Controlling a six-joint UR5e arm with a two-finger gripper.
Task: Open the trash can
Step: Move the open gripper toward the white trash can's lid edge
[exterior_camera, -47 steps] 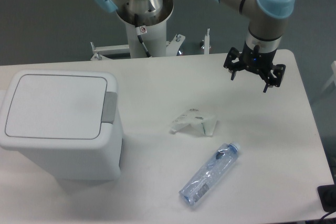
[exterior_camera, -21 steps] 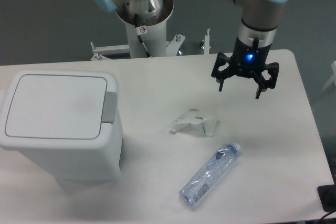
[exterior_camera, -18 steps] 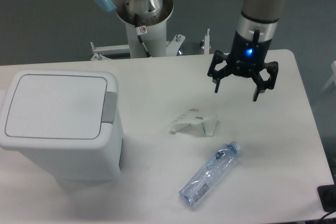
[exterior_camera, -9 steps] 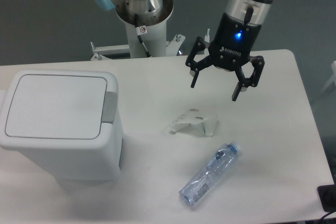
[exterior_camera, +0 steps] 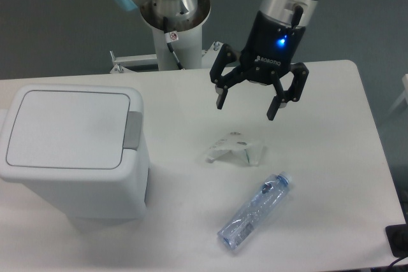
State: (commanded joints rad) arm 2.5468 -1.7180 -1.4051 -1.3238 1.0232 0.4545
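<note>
As the arm swings leftward from the table's right side, the gripper [exterior_camera: 246, 102] now hangs above the crumpled wrapper [exterior_camera: 234, 148], jaws spread wide, holding nothing. Trash can [exterior_camera: 73, 154] sits at far left, lid shut, grey push-button tab [exterior_camera: 132, 130] untouched. Approach phase, approx. halfway across; bottle [exterior_camera: 254, 211] lies nearer the front edge, not involved.

matt white plastic trash can [exterior_camera: 73, 151], clear plastic btl [exterior_camera: 255, 211]

White trash can [exterior_camera: 70, 151], grey tab [exterior_camera: 132, 130]; black fingers [exterior_camera: 220, 97]; clear bluish bottle [exterior_camera: 255, 211]
</note>
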